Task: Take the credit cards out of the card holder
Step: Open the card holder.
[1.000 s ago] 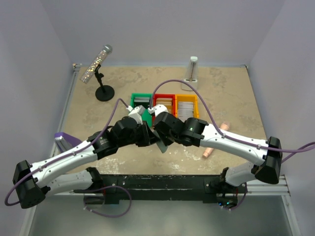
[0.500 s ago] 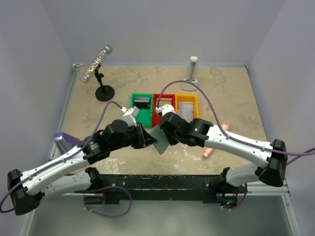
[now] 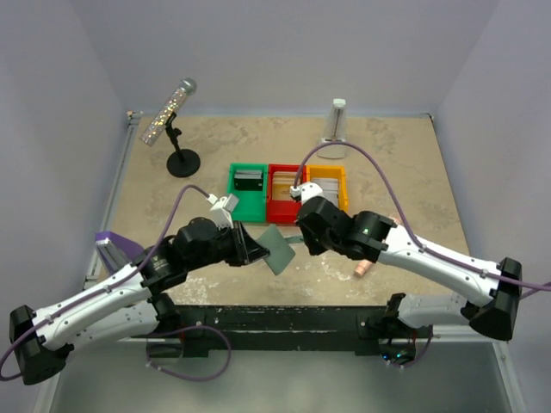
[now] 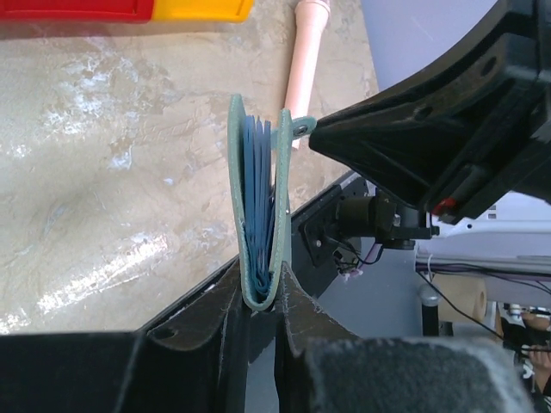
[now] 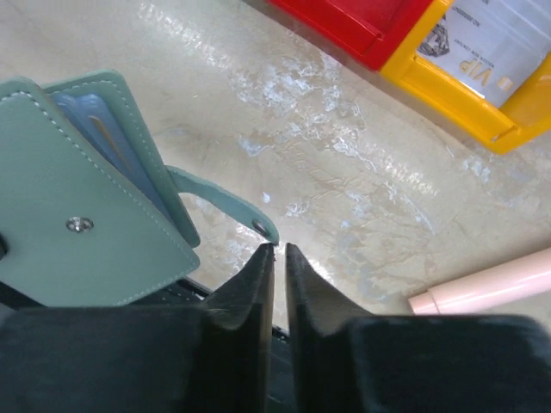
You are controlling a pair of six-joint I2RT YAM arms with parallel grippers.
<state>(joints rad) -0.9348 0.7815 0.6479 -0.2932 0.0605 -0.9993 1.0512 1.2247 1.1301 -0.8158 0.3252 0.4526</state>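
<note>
Card holder [image 4: 281, 198] hangs above the table [image 3: 405, 172], gripped at its fold by the left hand [image 4: 258, 297]. Its open end with credit cards [image 4: 256, 189] points toward the right hand [image 5: 278, 258], which is slightly parted and empty, just beside the tab [image 5: 228, 206].

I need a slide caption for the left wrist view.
Left gripper clamps the card holder by its fold; right gripper sits beside the tab.

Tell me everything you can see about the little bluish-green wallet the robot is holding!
The pale blue-green, leather-looking card holder has two flat panels with white stitching, a round metal snap stud on one outer face and a thin tab sticking out loose. It gapes slightly, showing blue pockets inside. The left gripper pinches its folded edge, holding it on edge above the beige table. The right gripper hovers just by the tab's end.
</note>
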